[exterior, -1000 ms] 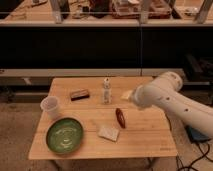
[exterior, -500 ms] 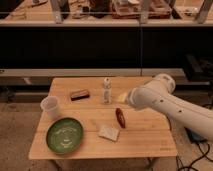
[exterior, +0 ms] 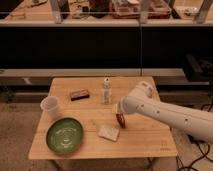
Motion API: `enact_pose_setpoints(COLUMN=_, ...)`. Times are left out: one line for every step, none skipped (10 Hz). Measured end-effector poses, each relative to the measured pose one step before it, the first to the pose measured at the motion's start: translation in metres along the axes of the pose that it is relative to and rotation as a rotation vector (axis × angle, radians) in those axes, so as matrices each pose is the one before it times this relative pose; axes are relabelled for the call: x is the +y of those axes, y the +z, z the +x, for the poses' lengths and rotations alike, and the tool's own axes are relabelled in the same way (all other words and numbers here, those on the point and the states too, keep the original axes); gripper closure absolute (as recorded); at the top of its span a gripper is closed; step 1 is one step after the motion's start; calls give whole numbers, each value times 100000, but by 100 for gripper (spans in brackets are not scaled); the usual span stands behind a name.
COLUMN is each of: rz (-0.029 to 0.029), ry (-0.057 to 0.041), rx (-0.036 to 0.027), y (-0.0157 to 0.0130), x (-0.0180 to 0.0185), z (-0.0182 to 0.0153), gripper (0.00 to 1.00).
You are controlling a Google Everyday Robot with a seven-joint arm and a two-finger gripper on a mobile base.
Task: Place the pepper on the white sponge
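Note:
The pepper (exterior: 120,120) is dark red and slender and lies on the wooden table (exterior: 145,142), just right of centre. The white sponge (exterior: 109,132) is a small flat off-white pad lying just left of and in front of the pepper, apart from it. My gripper (exterior: 120,111) is at the end of the white arm (exterior: 165,114), which reaches in from the right. It sits right over the pepper's far end, and the arm's end hides only that part of it.
A white bottle (exterior: 106,91) stands just behind the gripper. A dark brown block (exterior: 80,94) lies at the back left. A translucent cup (exterior: 50,106) stands at the left edge. A green plate (exterior: 65,135) lies at the front left.
The arm has moved mostly down, and its end is now lower over the pepper. The pepper and sponge have not moved.

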Motion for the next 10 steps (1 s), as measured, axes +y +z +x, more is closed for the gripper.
enact_pose_setpoints(rz=-2926, ry=-4587, rx=-1411, y=1845, x=502, z=138, gripper=35)
enact_pose_setpoints(rz=-1276, ry=-1743, rx=-1182, y=953, x=124, z=-8, gripper=35)
enact_pose_setpoints(rz=-1327, ry=-1556, rx=-1910, y=1055, x=-2, z=-198, gripper=35)
enact_pose_setpoints(rz=-1631, ry=-2053, rx=-2547, y=1315, x=-193, z=-322, gripper=35)
enact_pose_setpoints(rz=-2014, ry=-2278, rx=-2170, y=1467, x=-187, z=-148, gripper=35)
enact_pose_setpoints(rz=-1343, ry=-1036, rx=-1051, y=707, x=36, z=6, gripper=35)
enact_pose_setpoints(rz=-1202, ry=-984, rx=-981, y=788, x=-38, z=185, gripper=35)
enact_pose_setpoints(rz=-407, ry=-11, rx=-877, y=752, x=-74, z=315, gripper=35)
enact_pose_setpoints(rz=-323, ry=320, rx=-951, y=477, x=51, z=15, gripper=37)
enact_pose_setpoints(rz=-189, ry=427, rx=-909, y=489, x=17, z=26, gripper=45)
